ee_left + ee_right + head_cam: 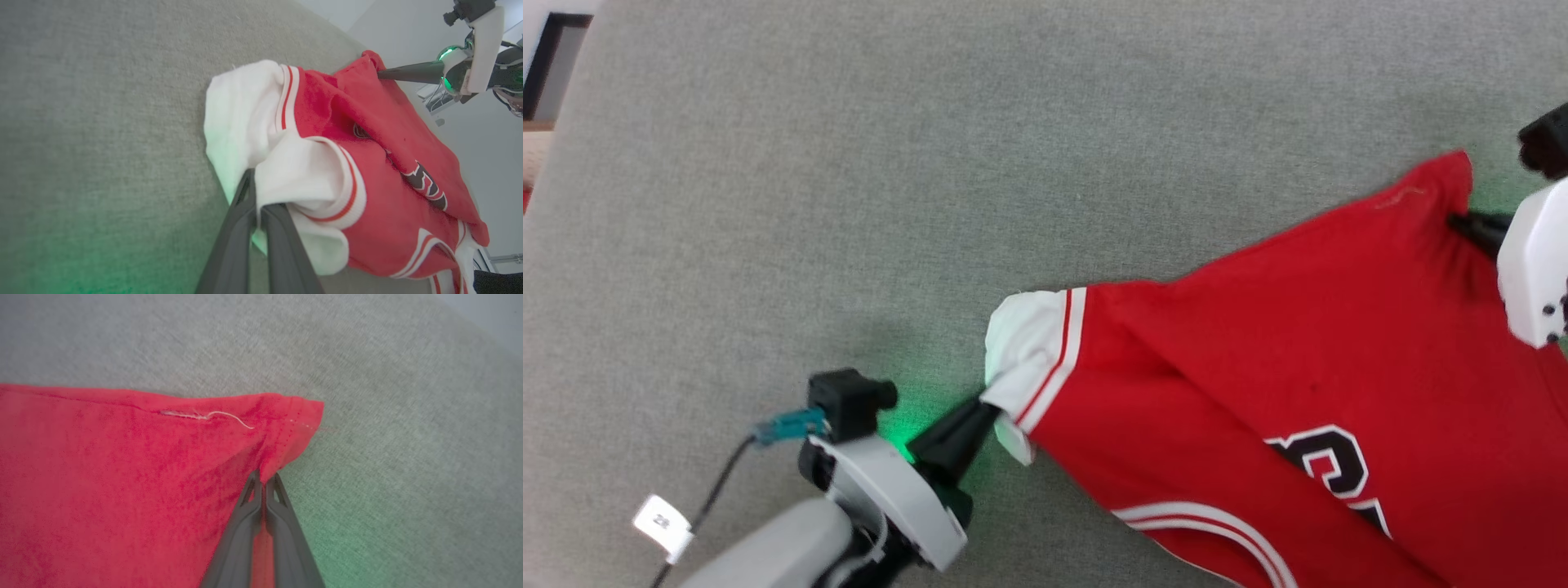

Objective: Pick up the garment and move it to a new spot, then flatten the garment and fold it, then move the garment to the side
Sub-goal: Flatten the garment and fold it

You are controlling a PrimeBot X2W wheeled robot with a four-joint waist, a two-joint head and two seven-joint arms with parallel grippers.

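The garment (1258,359), a red jersey with white sleeves and black lettering, lies spread across the right half of the grey surface. My left gripper (984,406) is shut on the white sleeve (261,122) at the garment's left end; in the left wrist view the garment (388,204) bunches over the left gripper (256,192). My right gripper (1458,219) is shut on the red hem corner at the upper right. In the right wrist view the fingers of the right gripper (263,479) pinch the garment (122,477) at that corner, where a loose white thread shows.
The grey fabric-covered surface (931,163) stretches wide to the left and top of the head view. A cable with a white tag (662,523) hangs by my left forearm. A dark-framed object (547,65) sits beyond the surface's upper left edge.
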